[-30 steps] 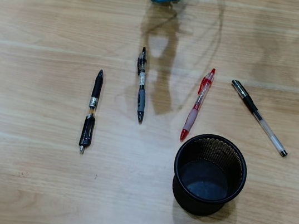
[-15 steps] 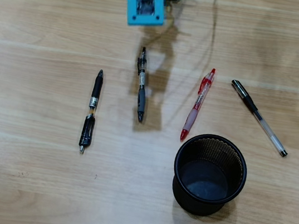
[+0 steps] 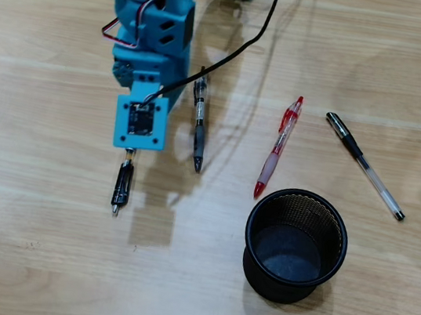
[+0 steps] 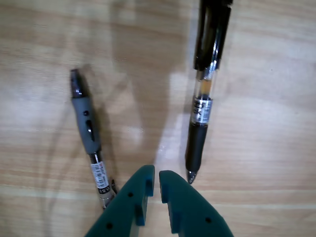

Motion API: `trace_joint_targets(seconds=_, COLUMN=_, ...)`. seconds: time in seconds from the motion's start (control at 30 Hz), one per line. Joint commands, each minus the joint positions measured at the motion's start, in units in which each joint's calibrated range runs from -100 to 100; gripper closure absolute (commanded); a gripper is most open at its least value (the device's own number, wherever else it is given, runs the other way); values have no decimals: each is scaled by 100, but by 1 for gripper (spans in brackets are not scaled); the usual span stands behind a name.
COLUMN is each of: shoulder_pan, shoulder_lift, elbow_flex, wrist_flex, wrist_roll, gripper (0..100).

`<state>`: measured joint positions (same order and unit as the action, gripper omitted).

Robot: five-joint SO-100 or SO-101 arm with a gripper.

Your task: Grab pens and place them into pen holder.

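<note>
In the wrist view my teal gripper (image 4: 153,174) is shut with only a thin slit between its fingers and nothing in it. It hovers over bare wood between two pens. A black pen (image 4: 202,103) lies just to its right, tip beside the right finger. A pen with a grey grip (image 4: 88,129) lies to its left. In the overhead view the gripper (image 3: 134,148) is hidden under the wrist module. There the black pen (image 3: 122,184) pokes out below it and the grey-grip pen (image 3: 199,124) lies to its right. The black mesh pen holder (image 3: 295,245) stands empty at the lower right.
A red pen (image 3: 278,148) lies just above the holder. A black-capped clear pen (image 3: 364,166) lies diagonally to the right of it. The arm's black cable (image 3: 251,45) crosses the table at the top. The wooden table (image 3: 21,256) fills the view.
</note>
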<state>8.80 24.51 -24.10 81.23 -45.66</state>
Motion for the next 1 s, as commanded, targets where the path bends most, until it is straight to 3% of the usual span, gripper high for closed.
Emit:
trace_joint_targets(seconds=0.0, shoulder_pan=387, shoulder_lift=266, elbow_flex=-866, wrist_flex=414, wrist_roll=22, gripper=94)
trace_joint_targets(seconds=0.37, shoulder_pan=614, shoulder_lift=384, elbow_flex=-1010, wrist_flex=405, wrist_roll=-18, gripper=97)
trace_joint_targets(seconds=0.57, shoulder_pan=296, shoulder_lift=384, elbow_flex=-1028, wrist_flex=465, wrist_roll=-24, gripper=78)
trace_joint_targets(seconds=0.97, shoulder_pan=196, shoulder_lift=980, elbow_flex=-1389, wrist_flex=474, wrist_roll=-151, gripper=77)
